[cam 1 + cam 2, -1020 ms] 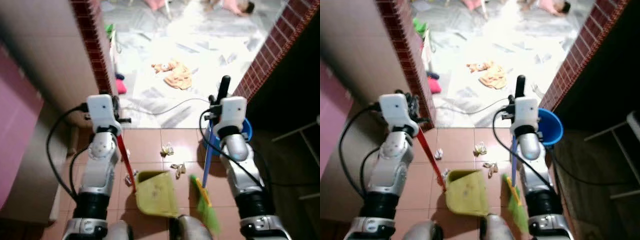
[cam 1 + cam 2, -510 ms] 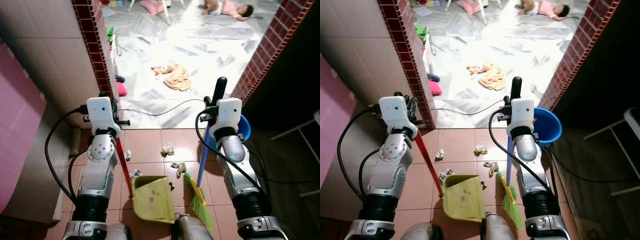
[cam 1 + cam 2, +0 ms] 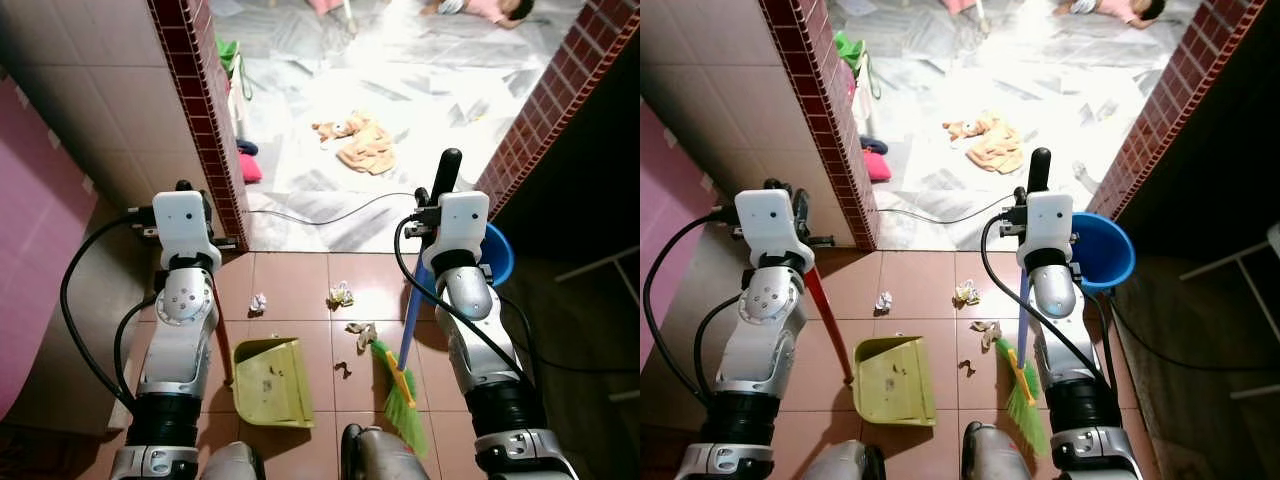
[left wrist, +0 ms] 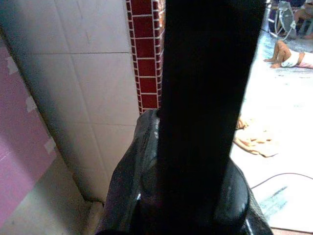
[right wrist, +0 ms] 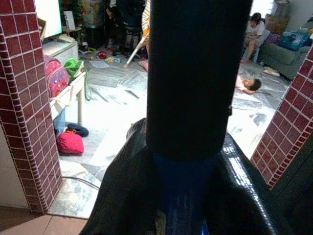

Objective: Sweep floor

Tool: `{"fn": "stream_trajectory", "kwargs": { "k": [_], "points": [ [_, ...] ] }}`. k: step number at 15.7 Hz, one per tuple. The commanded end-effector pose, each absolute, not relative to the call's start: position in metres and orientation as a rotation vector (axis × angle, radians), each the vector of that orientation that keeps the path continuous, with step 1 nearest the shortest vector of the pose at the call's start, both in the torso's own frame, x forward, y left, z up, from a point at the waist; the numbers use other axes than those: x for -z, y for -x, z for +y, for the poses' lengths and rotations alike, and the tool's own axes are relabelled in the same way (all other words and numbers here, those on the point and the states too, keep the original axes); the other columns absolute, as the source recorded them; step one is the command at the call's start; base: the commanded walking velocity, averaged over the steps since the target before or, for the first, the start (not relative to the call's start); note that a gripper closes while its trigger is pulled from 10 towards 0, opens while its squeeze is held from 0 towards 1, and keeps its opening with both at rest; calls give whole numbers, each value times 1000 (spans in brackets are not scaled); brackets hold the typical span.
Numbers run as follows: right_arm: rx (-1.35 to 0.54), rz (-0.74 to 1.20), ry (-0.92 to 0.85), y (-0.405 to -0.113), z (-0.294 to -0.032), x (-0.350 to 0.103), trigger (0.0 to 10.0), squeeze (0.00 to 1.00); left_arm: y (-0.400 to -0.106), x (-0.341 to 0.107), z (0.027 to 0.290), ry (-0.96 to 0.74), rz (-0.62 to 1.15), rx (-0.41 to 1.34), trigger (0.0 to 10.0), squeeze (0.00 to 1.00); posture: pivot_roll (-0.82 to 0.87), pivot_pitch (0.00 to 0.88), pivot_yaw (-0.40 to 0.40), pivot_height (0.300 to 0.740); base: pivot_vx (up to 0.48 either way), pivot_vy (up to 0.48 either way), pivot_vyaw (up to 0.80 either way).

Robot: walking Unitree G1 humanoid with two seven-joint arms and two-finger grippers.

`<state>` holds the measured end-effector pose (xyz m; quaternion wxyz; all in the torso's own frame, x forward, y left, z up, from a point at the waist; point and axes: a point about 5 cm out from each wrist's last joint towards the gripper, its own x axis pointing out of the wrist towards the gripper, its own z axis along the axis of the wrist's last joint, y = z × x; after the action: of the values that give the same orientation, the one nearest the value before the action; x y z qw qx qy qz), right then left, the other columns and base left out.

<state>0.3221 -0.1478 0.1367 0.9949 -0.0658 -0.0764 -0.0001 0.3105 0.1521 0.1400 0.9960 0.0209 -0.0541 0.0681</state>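
The dustpan (image 3: pixel 892 378), on its red handle in the left gripper (image 3: pixel 790 215), has slid left since a moment ago, opening a gap from the broom (image 3: pixel 1020 385) gripped by the right gripper (image 3: pixel 1038 185). Scraps (image 3: pixel 984 333) lie below and between both grippers, still unswept. A bucket (image 3: pixel 1102 250) crowds the right arm.

silver arms (image 3: pixel 185 330) | white wrist boxes | black cables | elbow cuffs apparently black

— What colours do you see around the dustpan (image 3: pixel 268 383)?
— Yours is yellow-green with a red handle (image 3: pixel 827 320), on terracotta floor tiles (image 3: pixel 295 292). Beside it, a green-bristled broom (image 3: pixel 402 396), blue-shafted. Beyond, red-brown brick (image 3: pixel 210 120).
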Motion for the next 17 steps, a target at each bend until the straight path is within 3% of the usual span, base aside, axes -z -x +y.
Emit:
{"fn": "stream_trajectory", "kwargs": {
  "k": [1, 6, 12, 17],
  "points": [
    [37, -152, 148, -319, -154, -137, 10000, 0, -311, -152, 148, -41, -167, -120, 10000, 0, -32, 174, 28, 740, 274, 0, -500],
    [55, -147, 157, -319, -157, -137, 10000, 0, -312, -151, 141, -68, -155, -110, 10000, 0, -36, 158, 29, 740, 449, 0, -549],
    [11, -148, 145, -324, -153, -136, 10000, 0, -312, -151, 145, -54, -166, -163, 10000, 0, -34, 138, 15, 740, 453, 0, 0],
    [-6, -151, 144, -326, -150, -137, 10000, 0, -310, -148, 140, -41, -164, -152, 10000, 0, -33, 139, 10, 740, 0, 0, 0]
  ]
}}
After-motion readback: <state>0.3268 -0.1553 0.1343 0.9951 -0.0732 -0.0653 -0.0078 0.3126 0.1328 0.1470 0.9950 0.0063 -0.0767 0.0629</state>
